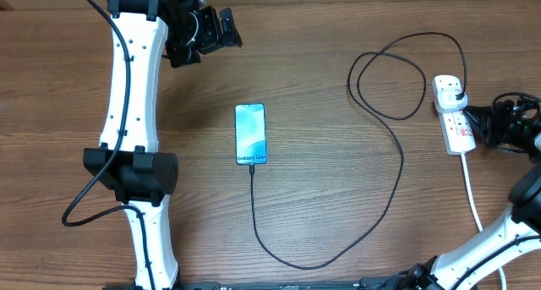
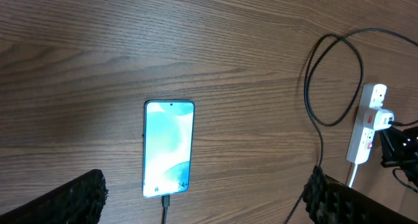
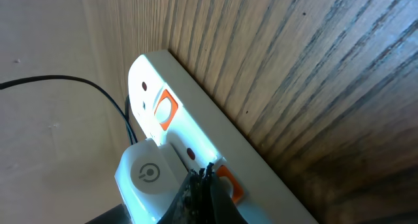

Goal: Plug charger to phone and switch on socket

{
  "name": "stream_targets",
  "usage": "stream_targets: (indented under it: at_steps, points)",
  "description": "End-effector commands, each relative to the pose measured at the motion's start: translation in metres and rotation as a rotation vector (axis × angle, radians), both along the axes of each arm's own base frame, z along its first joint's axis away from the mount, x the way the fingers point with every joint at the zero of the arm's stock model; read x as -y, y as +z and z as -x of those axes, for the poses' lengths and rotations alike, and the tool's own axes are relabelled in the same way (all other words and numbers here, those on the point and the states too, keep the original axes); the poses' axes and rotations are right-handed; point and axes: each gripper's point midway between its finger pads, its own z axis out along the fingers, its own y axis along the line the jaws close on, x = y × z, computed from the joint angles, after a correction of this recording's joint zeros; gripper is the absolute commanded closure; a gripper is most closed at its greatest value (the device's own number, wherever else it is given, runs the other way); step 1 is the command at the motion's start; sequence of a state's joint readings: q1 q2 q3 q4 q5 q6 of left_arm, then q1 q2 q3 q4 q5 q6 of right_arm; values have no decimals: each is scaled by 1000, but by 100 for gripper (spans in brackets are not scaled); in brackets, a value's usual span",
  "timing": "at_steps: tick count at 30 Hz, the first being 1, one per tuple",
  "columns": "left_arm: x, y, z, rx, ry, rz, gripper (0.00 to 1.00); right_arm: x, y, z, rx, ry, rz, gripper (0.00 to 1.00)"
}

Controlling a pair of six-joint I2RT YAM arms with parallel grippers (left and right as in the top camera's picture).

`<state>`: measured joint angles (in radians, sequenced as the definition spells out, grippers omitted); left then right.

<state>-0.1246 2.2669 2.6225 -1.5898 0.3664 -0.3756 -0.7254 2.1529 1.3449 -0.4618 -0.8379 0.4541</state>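
1. The table (image 1: pixel 338 231) held everything. The task's things lay spread across it, with the phone (image 1: pixel 250 134) near the middle and the socket (image 1: pixel 456 125) at its right edge.
2. The right arm (image 1: pixel 499 231) was much the nearer to the socket. It reached in from the strip's outer side, and its wrist sat low over the strip.
3. The left arm (image 1: pixel 131 87) stood well apart from the socket, with the left gripper (image 1: pixel 199 32) raised beyond the phone. Its fingers (image 2: pixel 72 201) were spread wide and held nothing.
4. The socket's long axis ran away from the robot, its white cord trailing back toward the base.
5. The charger (image 1: pixel 252 197) already met the phone's near end, and its plug (image 3: pixel 147 175) sat in an outlet — so judging by that, only the switching step was left.
6. The right gripper (image 3: pixel 208 181) had its jaws together, the joined tips pointing down at the red switch (image 3: pixel 230 186) just beside the plug. Contact could not be told for certain, but the switch lay directly under the tips, so a short downward push looked like all that was needed.
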Motion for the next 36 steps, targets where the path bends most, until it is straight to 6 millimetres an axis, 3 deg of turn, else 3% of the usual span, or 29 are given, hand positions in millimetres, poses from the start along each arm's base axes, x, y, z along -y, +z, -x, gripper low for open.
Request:
stream_targets:
  at_steps: [1, 23, 30, 36]
  points:
    - [5, 7, 1, 12, 1, 16, 0, -11, -5, -2, -10, 21, -19, 96]
    - [5, 7, 1, 12, 1, 16, 0, -43, -43, 24, -179, 69, 12, 96]
    - [5, 7, 1, 11, 1, 16, 0, -33, -41, 23, -171, 46, 21, 96]
    - [5, 7, 1, 12, 1, 16, 0, -2, -10, 22, -49, -10, -56, 96]
